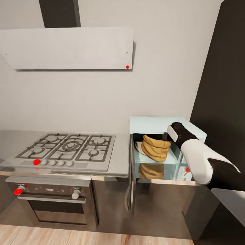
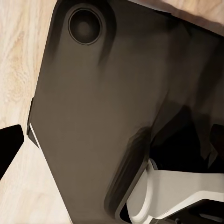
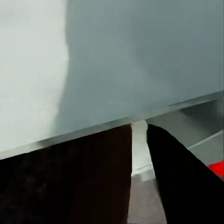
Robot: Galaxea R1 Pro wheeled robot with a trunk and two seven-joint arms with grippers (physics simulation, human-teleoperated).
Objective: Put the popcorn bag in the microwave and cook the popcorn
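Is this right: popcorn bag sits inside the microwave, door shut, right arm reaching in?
Not quite. The head view shows the microwave door swung open, not shut. The popcorn bag does sit inside, and the right arm reaches toward the opening.

I am looking at a kitchen wall (image 1: 163,68), plain pale grey and evenly lit. A gas hob (image 1: 68,148) with dark grates is sitting in a steel surface; I am using it as my landmark. Directly above it a flat white extractor hood (image 1: 68,47) is hanging, topped by a dark chimney (image 1: 59,13). Directly below it is a built-in oven (image 1: 51,200). Under the oven, light wooden floor (image 1: 51,236) is showing. Far right of the hob a tall dark panel (image 1: 224,78) is rising.
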